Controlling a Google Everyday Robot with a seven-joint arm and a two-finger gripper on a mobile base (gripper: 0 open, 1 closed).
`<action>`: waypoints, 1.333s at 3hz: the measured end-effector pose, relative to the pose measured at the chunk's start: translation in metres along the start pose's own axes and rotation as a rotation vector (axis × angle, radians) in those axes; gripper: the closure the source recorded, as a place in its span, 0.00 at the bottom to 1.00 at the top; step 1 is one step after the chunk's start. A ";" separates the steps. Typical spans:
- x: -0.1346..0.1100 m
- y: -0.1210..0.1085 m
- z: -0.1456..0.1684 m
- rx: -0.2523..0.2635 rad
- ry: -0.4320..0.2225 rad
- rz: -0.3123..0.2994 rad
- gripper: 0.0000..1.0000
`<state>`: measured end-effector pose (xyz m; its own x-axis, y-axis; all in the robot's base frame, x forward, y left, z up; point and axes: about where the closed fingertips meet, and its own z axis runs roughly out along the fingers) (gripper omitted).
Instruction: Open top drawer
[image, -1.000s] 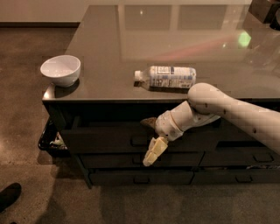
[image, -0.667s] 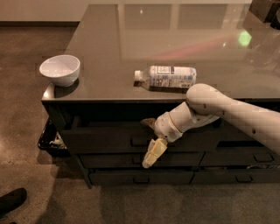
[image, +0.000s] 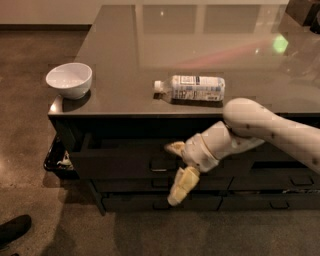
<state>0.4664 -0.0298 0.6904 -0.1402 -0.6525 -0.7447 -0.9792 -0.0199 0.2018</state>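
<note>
Barely anything has shifted over the last second: the gripper has moved a little in front of the bench's front face, and its lower finger now reaches down across the drawer below. The bowl by the front-left corner and the bottle lying near the front edge have stayed put.

From the camera view, the top drawer sits directly under the front edge of the bench, running from the front-left corner towards the middle. It stands out a little from the face — a dark gap shows above its front, and its left end juts past the lower drawers. Its small loop handle is the place to take hold. I judge the drawer rigid and fairly light on its runners. It should slide out on a steady pull square to the front edge, whereas a skewed pull could bind it. The handle looks thin and smooth, so a loose hook may slip off.

The gripper's two pale fingers are spread wide, one above and one below, just right of the handle. They pinch nothing — whether either one touches the handle, I cannot tell.
</note>
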 end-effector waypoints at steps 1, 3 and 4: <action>-0.009 0.060 -0.026 -0.009 -0.008 0.049 0.00; -0.005 0.086 -0.040 0.023 -0.071 0.044 0.00; -0.009 0.069 -0.029 -0.001 -0.081 0.008 0.00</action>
<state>0.4044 -0.0474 0.7299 -0.1598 -0.5894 -0.7919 -0.9779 -0.0153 0.2087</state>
